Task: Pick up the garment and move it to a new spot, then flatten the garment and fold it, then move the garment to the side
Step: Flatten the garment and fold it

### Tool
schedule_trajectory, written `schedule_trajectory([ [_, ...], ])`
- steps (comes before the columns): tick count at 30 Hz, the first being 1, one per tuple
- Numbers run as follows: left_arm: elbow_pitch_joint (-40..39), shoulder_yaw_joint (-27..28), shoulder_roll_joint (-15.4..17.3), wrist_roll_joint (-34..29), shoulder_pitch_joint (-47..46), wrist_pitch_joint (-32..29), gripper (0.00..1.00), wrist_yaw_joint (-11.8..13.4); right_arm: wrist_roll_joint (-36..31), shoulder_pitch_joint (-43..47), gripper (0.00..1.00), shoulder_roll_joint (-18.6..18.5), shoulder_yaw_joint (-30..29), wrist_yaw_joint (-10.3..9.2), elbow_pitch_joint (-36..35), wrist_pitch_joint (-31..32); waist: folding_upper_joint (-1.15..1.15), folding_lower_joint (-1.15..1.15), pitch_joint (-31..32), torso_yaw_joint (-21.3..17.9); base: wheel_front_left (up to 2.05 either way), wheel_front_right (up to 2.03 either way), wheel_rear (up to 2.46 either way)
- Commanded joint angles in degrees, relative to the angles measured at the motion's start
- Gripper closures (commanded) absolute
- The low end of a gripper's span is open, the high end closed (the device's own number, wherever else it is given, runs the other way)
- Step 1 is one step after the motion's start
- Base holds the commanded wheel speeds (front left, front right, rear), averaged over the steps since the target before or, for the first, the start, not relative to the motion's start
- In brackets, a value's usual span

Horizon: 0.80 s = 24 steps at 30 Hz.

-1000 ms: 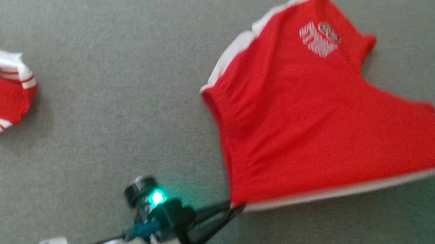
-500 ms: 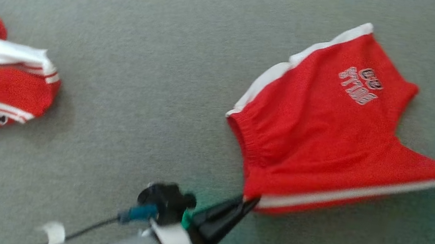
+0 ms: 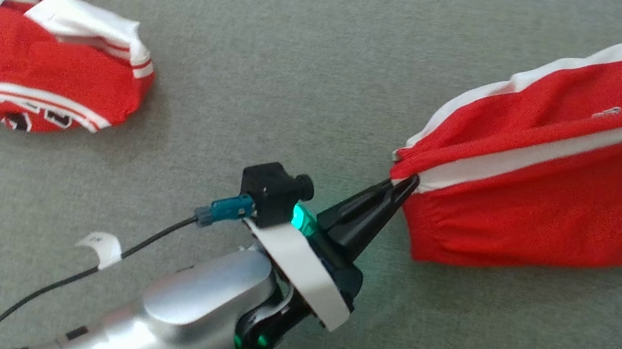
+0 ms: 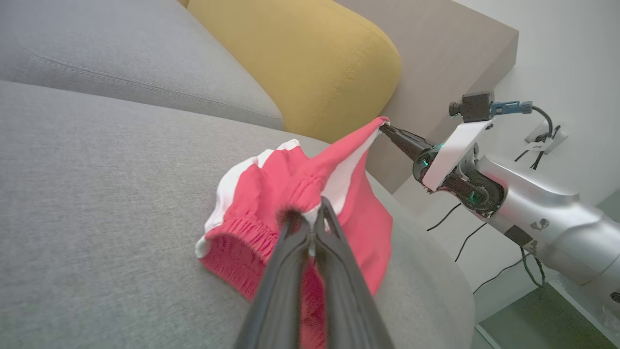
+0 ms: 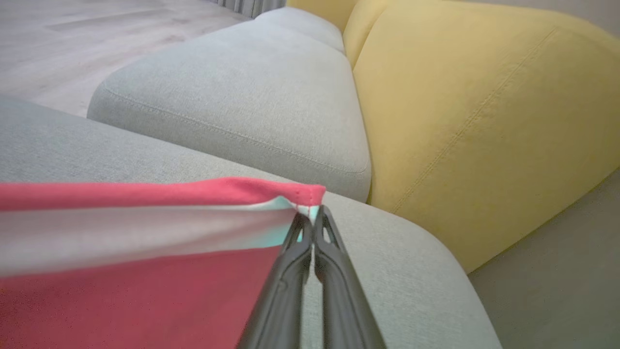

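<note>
**Visitor:** Why are the shorts (image 3: 555,205) strung out like that?

**Me:** My left fingers (image 3: 378,209) are clenched on the waistband end of the white stripe (image 3: 545,153). My right fingers (image 5: 290,278) are pinched tight on the hem end of the same stripe. With both ends held, that edge runs straight and taut between my two grips, so the cloth can't bunch.

**Visitor:** And the rest of it?

**Me:** It hangs below the raised edge and sags onto the grey sofa seat (image 3: 306,58), with the waistband mouth gaping toward my left wrist. So the shorts are partly in the air and partly resting on the seat, over on my right side.

**Visitor:** Folding, then?

**Me:** That's my reading. A straight raised edge is what I'd want for laying one half over the other. I'd judge the fold begun but not finished, and the move to the side not yet done.

**Visitor:** What's the red-and-white heap on your left?

**Me:** A crumpled jersey (image 3: 35,68) on the same seat, well apart from the shorts. Working clear of it means nothing snags.

**Visitor:** Any worry?

**Me:** These are thin pinches at two corners. Too hard a pull apart might slip one free.
</note>
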<state>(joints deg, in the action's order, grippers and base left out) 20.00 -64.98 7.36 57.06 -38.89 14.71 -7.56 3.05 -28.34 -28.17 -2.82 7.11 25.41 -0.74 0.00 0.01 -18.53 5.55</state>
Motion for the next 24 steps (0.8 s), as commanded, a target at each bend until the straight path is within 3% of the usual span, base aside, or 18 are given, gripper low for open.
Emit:
schedule_trajectory([
  [1, -1.2, 1.6, -0.3, 0.3, -2.2, 0.3, 1.00, 0.1, 0.3, -1.2, 1.00, -2.1, 0.9, 0.37, -0.5, -0.2, 0.00, -0.01, -1.5, 1.5, 0.00, 0.00, 0.00],
  [9, 2.8, 3.3, -2.5, 0.3, -4.9, 0.3, 1.00, 0.1, 0.3, -11.1, 1.00, -1.4, 5.2, 0.37, 12.4, -4.2, 0.00, -0.01, -4.3, 3.4, 0.00, 0.00, 0.00],
  [11, 3.6, 3.5, -2.9, 0.2, -5.0, 0.3, 1.00, 0.1, 0.1, -13.2, 0.92, -1.0, 5.9, 0.37, 15.2, -5.8, 0.00, -0.01, -4.7, 3.5, 0.00, 0.00, 0.00],
  [12, 3.9, 3.3, -3.0, 0.2, -5.1, 0.3, 0.96, 0.1, 0.1, -14.1, 0.92, -0.6, 6.3, 0.37, 16.6, -6.4, 0.00, -0.01, -4.9, 3.5, 0.00, 0.00, 0.00],
  [13, 4.2, 3.4, -3.1, 0.2, -5.1, 0.3, 0.81, 0.1, 0.0, -15.0, 0.82, -0.3, 6.6, 0.37, 17.9, -7.0, 0.00, -0.01, -5.0, 3.5, 0.00, 0.00, 0.00],
  [14, 4.4, 3.6, -3.1, 0.3, -5.1, 0.3, 0.63, 0.1, 0.0, -15.9, 0.58, 0.0, 6.9, 0.37, 19.2, -7.7, 0.00, -0.01, -5.2, 3.5, 0.00, 0.00, 0.00],
  [15, 4.8, 4.0, -3.2, 0.1, -5.1, 0.3, 0.31, 0.1, 0.3, -16.7, 0.11, 0.4, 7.2, 0.37, 20.3, -8.5, 0.00, -0.01, -5.3, 3.5, 0.00, 0.00, 0.00],
  [16, 5.1, 4.5, -3.3, -0.1, -5.0, 0.3, 0.00, 0.1, 0.6, -17.4, 0.00, 0.8, 7.4, 0.37, 21.2, -9.5, 0.00, -0.01, -5.4, 3.5, 0.00, 0.00, 0.00],
  [21, 8.0, 6.6, -3.6, -1.5, -3.8, 0.3, 0.00, 0.1, 4.2, -17.9, 0.00, 2.2, 9.3, 0.37, 23.7, -13.1, 0.00, -0.01, -4.6, 3.5, 0.00, 0.00, 0.00],
  [24, 9.9, 11.4, -3.8, -5.7, -1.8, 0.3, 0.00, 0.1, 7.9, -15.5, 0.00, 2.4, 10.4, 0.37, 23.5, -13.9, 0.00, -0.01, -3.4, 3.5, 0.00, 0.00, 0.00],
])
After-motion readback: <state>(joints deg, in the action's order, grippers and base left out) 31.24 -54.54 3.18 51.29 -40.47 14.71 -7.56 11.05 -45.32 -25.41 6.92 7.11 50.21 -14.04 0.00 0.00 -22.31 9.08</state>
